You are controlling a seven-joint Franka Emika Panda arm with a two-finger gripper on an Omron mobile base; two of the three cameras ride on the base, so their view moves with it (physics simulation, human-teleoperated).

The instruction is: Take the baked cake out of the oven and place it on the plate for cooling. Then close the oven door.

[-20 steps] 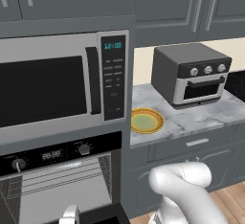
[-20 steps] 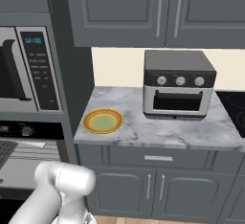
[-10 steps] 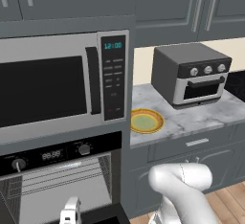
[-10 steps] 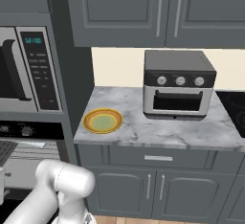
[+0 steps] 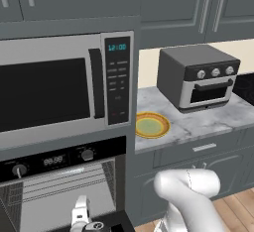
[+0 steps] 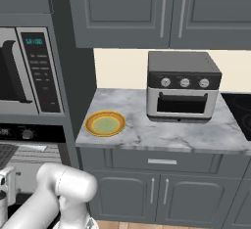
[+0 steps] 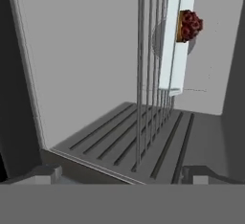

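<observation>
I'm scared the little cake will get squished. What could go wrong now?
The baked cake sits on a pale tray on the wire rack deep inside the oven. The open gripper is just at the opening, so reaching in it might bump the rack or tray and tip the cake. The cake is small, so the fingers could crush it or miss. The plate is up on the counter, so the cake could drop on the way.

only thing readable is the microwave (image 5: 64, 85) clock, cyan digits saying 12:00; the oven (image 5: 54, 164) display's too blurry
</observation>
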